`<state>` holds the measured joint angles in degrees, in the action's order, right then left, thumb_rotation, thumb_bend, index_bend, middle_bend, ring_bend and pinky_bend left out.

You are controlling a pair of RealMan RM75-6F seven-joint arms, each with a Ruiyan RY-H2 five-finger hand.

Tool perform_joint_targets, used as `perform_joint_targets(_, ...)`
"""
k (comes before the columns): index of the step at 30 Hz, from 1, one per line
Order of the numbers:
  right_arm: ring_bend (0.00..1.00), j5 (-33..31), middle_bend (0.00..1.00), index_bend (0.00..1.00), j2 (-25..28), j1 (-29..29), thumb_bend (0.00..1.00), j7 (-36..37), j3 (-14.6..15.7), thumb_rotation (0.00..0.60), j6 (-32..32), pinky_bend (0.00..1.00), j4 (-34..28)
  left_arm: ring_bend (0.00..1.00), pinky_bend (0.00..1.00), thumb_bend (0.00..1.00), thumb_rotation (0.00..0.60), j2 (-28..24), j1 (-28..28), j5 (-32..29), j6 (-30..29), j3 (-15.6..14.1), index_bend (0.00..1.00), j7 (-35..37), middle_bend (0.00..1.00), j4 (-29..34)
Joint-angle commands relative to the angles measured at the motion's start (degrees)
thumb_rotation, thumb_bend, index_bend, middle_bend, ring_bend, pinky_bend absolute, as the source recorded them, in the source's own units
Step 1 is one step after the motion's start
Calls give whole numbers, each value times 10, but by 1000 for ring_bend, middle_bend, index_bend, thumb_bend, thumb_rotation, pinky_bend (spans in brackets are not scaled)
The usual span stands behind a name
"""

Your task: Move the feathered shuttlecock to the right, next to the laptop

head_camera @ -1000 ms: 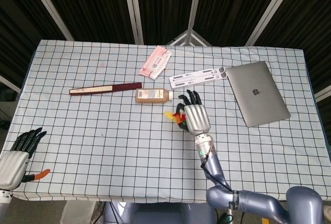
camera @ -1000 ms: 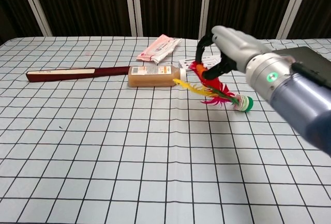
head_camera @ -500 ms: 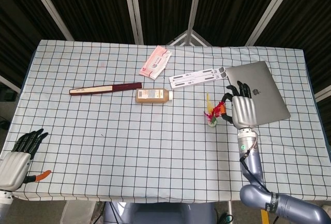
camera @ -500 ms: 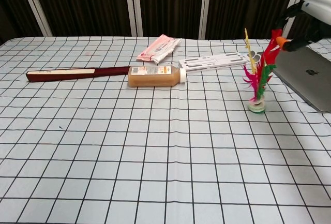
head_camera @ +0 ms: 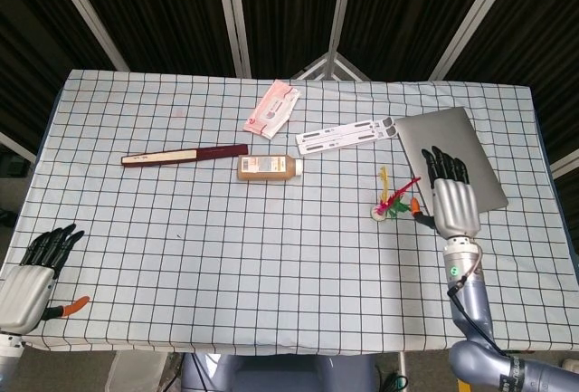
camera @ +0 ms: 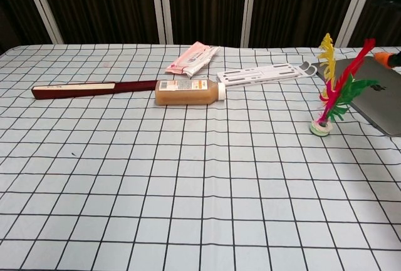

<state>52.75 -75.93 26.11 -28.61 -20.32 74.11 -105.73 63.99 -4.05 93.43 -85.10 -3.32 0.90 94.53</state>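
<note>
The feathered shuttlecock point(head_camera: 391, 202) stands on its white base on the checked cloth, just left of the grey laptop point(head_camera: 436, 134). In the chest view the shuttlecock point(camera: 329, 96) leans with its yellow, red and green feathers towards the laptop point(camera: 376, 99). My right hand point(head_camera: 454, 200) hovers over the laptop's left edge, right of the feathers, fingers straight and apart, holding nothing. Only its orange thumb tip shows at the chest view's right edge. My left hand point(head_camera: 32, 270) rests open at the table's front left corner.
A brown bottle point(head_camera: 269, 167) lies on its side mid-table, with a dark red stick point(head_camera: 185, 154) to its left. A pink packet point(head_camera: 272, 109) and a white card strip point(head_camera: 348, 133) lie further back. The table's right edge runs just beyond the laptop.
My right hand carried the shuttlecock from beside the bottle to the right, set it on its base by the laptop, let go and drew away to the right. The left hand stayed put.
</note>
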Motion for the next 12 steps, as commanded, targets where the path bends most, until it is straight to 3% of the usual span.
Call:
perform_joint_targets(1, 0, 82, 0, 0, 64, -52, 448, 15, 59, 600, 31, 0, -35, 0, 0, 0, 600, 3, 2, 2, -7, 2, 0, -1, 0, -7)
perform_joint_targets(5, 0, 184, 0, 0, 119, -108, 448, 40, 132, 600, 66, 0, -24, 0, 0, 0, 600, 5, 6, 4, -18, 5, 0, -2, 0, -16)
perform_joint_targets(8, 0, 275, 0, 0, 144, -163, 449, 83, 194, 600, 115, 0, 28, 0, 0, 0, 600, 8, 9, 2, -22, 6, 0, -16, 0, -24)
perform_joint_targets(12, 0, 331, 0, 0, 144, -209, 441, 130, 233, 600, 160, 0, 90, 0, 0, 0, 600, 14, 12, 8, -32, 7, 0, -36, 0, -30)
